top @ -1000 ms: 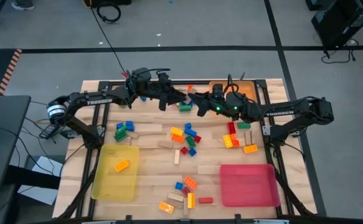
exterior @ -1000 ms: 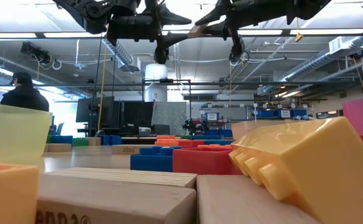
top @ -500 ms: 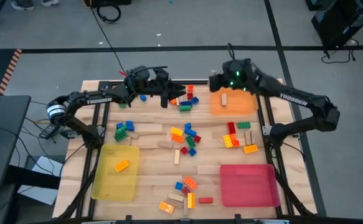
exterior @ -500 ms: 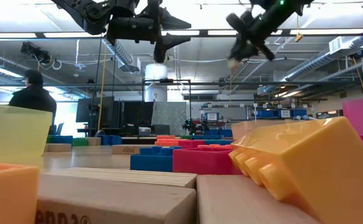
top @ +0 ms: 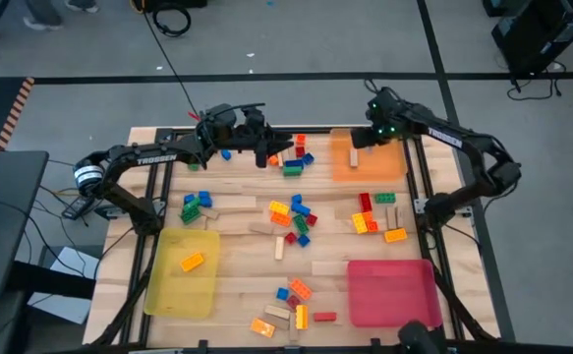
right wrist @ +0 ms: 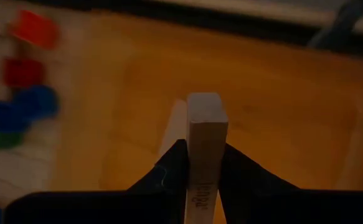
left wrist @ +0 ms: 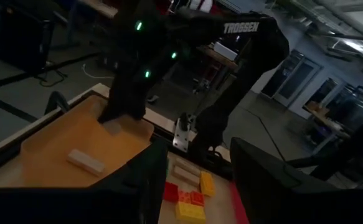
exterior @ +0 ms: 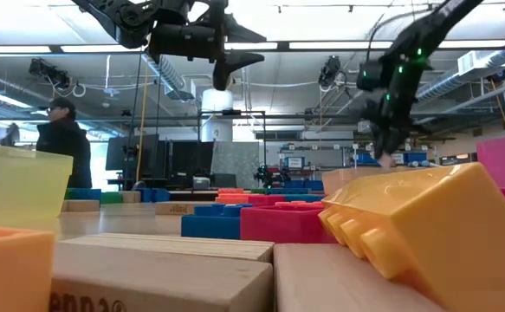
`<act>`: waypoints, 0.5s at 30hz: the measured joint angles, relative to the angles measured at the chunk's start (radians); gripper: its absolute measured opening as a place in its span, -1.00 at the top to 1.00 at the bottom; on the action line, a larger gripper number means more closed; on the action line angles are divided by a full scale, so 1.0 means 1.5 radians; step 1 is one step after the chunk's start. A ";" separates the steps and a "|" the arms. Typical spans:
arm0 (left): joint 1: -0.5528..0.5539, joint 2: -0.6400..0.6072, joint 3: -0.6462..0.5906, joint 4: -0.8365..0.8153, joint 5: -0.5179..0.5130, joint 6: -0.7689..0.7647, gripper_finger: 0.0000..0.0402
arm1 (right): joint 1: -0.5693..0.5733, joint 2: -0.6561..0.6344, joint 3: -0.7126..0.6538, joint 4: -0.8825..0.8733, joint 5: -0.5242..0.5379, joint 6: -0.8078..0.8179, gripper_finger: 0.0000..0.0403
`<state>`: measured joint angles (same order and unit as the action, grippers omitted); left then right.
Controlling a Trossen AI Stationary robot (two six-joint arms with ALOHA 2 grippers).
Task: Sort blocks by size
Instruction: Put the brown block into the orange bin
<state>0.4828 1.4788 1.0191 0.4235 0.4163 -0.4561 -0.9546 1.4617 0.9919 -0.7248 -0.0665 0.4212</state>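
The right hand (top: 376,135) hangs over the far edge of the orange tray (top: 384,169) at the back right of the desk (top: 237,285), its fingers (right wrist: 169,174) clamped on a plain tan wooden block (right wrist: 203,155) held upright between them. Another wooden block (top: 355,155) already lies flat in that tray.

The left hand (top: 263,155) hovers high over the back middle of the desk, near a small cluster of red, blue and green bricks (top: 297,157). Its fingers stand apart with nothing between them, which shows best from its own wrist camera and from table height (exterior: 222,74).

The rest of the blocks are scattered: a mixed heap (top: 292,218) in the middle, green and blue ones (top: 196,206) on the left, red, yellow and orange ones (top: 374,218) on the right, and another bunch (top: 288,305) near the front edge. One orange brick (top: 192,262) sits in the yellow tray (top: 168,285) at the front left. The red tray (top: 389,292) lies at the front right.

Beyond the desk, a person (exterior: 64,143) in dark clothes stands in the room.
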 joint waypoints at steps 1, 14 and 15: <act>0.000 0.000 0.000 0.000 -0.002 0.000 0.10 | -0.003 0.012 -0.009 0.005 -0.007 -0.001 0.64; 0.000 0.000 0.000 -0.003 -0.014 -0.006 0.10 | -0.006 0.155 -0.019 0.053 -0.006 0.014 0.57; 0.000 0.000 0.000 -0.003 -0.014 -0.009 0.10 | -0.006 0.162 -0.019 0.052 -0.006 0.013 0.51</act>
<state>0.4824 1.4788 1.0191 0.4191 0.3958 -0.4702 -0.9634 1.7050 0.9627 -0.6470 -0.0749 0.4414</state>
